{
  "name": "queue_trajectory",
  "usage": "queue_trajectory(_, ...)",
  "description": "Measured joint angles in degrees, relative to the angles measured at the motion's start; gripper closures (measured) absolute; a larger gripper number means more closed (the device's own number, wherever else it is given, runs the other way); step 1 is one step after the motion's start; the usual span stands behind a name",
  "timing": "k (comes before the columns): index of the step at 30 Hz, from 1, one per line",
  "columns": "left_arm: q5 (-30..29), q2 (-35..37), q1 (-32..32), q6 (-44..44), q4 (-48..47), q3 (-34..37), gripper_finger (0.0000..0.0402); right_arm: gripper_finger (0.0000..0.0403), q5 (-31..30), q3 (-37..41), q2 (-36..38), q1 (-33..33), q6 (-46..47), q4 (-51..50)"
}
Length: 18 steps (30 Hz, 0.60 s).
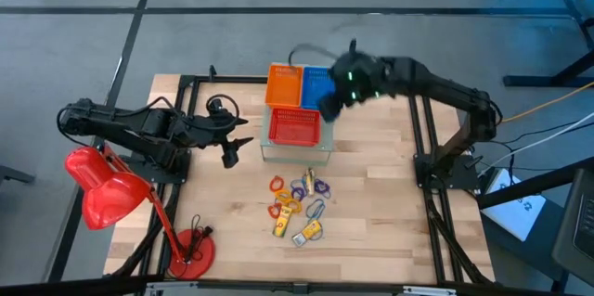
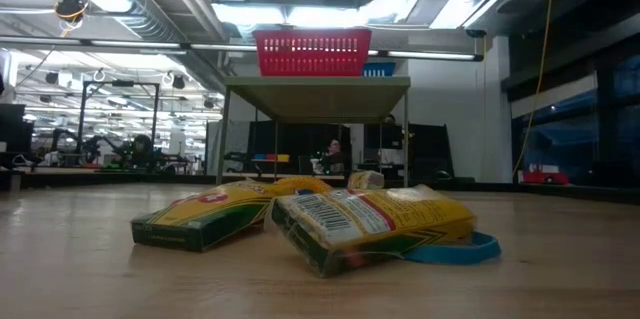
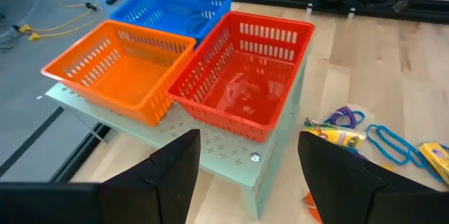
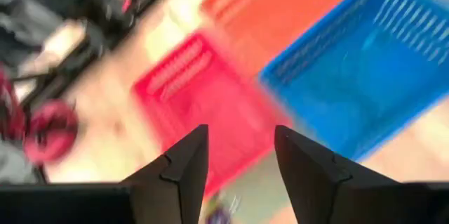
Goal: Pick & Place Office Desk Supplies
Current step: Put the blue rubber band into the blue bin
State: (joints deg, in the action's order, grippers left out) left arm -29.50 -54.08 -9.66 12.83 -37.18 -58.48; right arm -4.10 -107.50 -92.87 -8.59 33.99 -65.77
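Supplies (image 1: pixel 299 208) lie in a small heap on the wood table (image 1: pixel 390 194), well apart from both pincers: thin loops in orange, purple & blue, plus small yellow boxes. From table height two of those boxes (image 2: pixel 300 217) look like crayon packs, w/ a blue loop (image 2: pixel 462 249) touching the nearer one.

Right pincer (image 4: pixel 238 161) hangs above the blue basket (image 1: pixel 317 87), near its edge by the red basket (image 1: pixel 294 127). Its fingers are spread apart w/ nothing between them. Left pincer (image 3: pixel 245 175) waits off to the side of the baskets, fingers wide, also holding nothing; the heap is ahead of it & off to one side.

How far along? Maybe one faint loop lies in the blue basket, seen from the left wrist, but I can't be sure. Orange basket (image 3: pixel 116 69) & red basket look bare inside. So nearly all the heap is left to move.

Hard to see: the right wrist pic is smeared, so the basket floors are a blur there. Right arm covers part of the blue basket from above. Low down, the boxes hide the rest of the heap.
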Motion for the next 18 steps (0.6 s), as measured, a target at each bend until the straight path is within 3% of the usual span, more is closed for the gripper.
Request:
queue_trajectory(4, 0.6, 0.0, 0.1, -0.4, -0.8, 0.0, 0.0162, 0.0245, -7.4, 0.4, 0.1, 13.4, 12.4, -6.4)
queue_trajectory(8, 0.7, 0.0, 0.1, -1.5, -0.8, 0.0, 0.0162, 0.0235, -13.6, 4.7, -0.6, 22.6, 34.7, -7.2)
queue_trajectory(12, 2.6, 0.0, 0.1, -1.5, -0.7, 0.0, 0.0162, 0.0222, -17.1, 9.0, -2.9, 27.7, 56.4, -5.9)
queue_trajectory(18, 6.3, 0.0, -0.1, -1.7, -0.5, 0.0, 0.0162, 0.0209, -19.5, 10.3, -9.8, 30.1, 72.4, -5.4)
